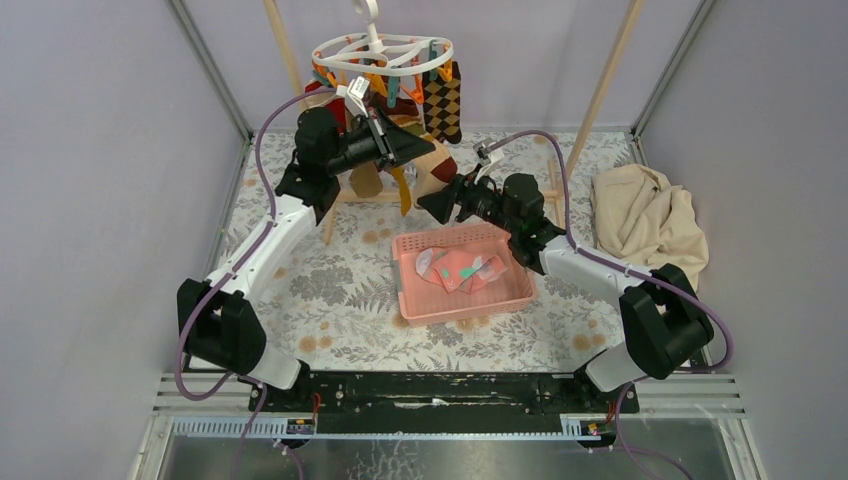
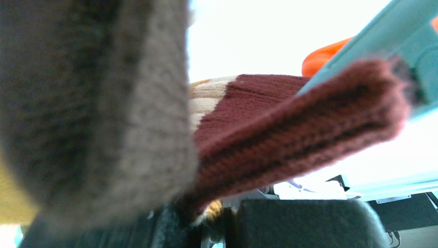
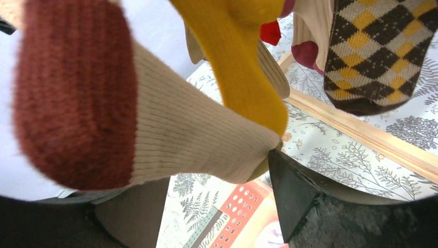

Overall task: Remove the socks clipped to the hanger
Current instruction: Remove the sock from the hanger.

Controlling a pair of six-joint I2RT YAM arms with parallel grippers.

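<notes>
Bolted at the near edge, both arms point(image 1: 262, 250) reach toward the hanger point(image 1: 383, 50), hung at the far middle with the socks point(image 1: 443, 100) clipped beneath it. Under it the left gripper point(image 1: 418, 148) pinches narrowly on a maroon cuff point(image 2: 289, 119) free of the clips. To its right, the right gripper point(image 1: 430, 203) spreads its fingers wide around a cream sock point(image 3: 196, 134), at the far edge of a pink basket point(image 1: 515, 295) holding loose socks point(image 1: 460, 268).

the socks point(image 3: 196, 129) are ribbed, fuzzy knit cloth; the hanger point(image 1: 378, 47) is smooth white plastic, the basket point(image 1: 466, 309) perforated pink plastic, the rack point(image 3: 361, 133) bare wood.
</notes>
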